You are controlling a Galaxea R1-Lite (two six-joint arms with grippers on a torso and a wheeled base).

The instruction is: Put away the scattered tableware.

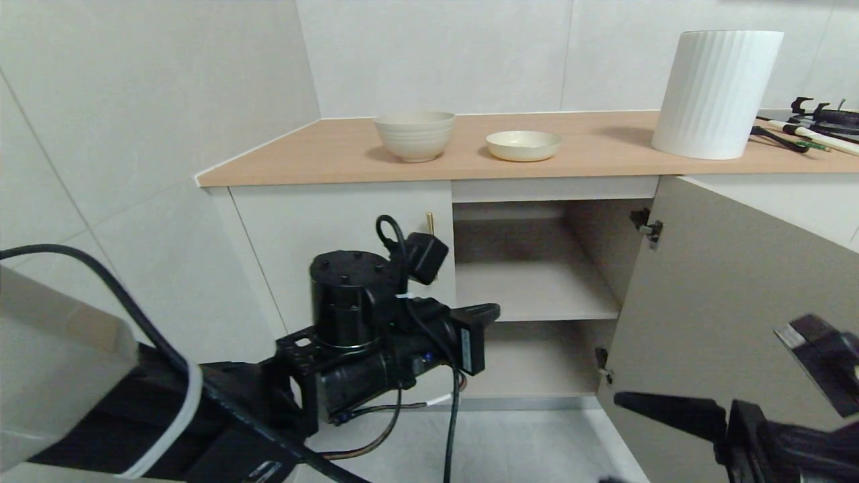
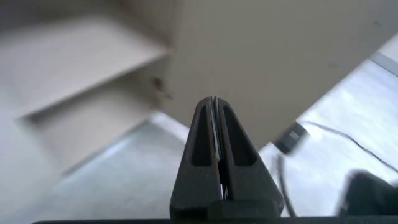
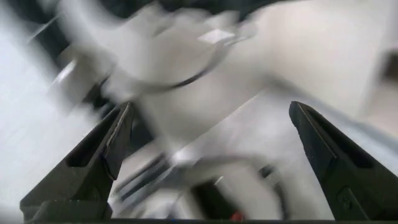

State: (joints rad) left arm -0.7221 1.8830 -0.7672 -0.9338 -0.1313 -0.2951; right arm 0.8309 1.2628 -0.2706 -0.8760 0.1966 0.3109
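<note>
- We are looking at a wooden counter (image 1: 604, 144) in a tiled corner. The tableware is sitting on it: a pale ribbed bowl (image 1: 415, 135) toward the left and a shallow cream dish (image 1: 523, 145) near it. Both are upright and they are not touching.
- Under the dish, a cupboard (image 1: 597, 241) is standing with its door (image 1: 704, 302) swung wide, showing a shelf (image 1: 533, 292). We are guessing the pieces belong there.
- We are judging the bowl to be glazed ceramic: stiff, fairly weighty, slippery, and breakable if dropped. The best hold is looking like a pinch on the rim, one finger inside the wall and one outside.
- The dish is looking lighter but harder to take, because its low rim is lying close to the counter. It is probably calling for an angled pinch over the edge.
- The left gripper (image 2: 213, 109) is hanging low in front of the cupboard, its fingers pressed flat together and gripping nothing.
- The right gripper (image 3: 209, 112) is hanging low near the open door, its fingers spread wide with nothing between them.
- Both grippers are sitting well below and apart from the bowl and dish.
- A tall ribbed white container (image 1: 717, 94) and some utensils (image 1: 805, 131) are resting at the counter's far right.
</note>
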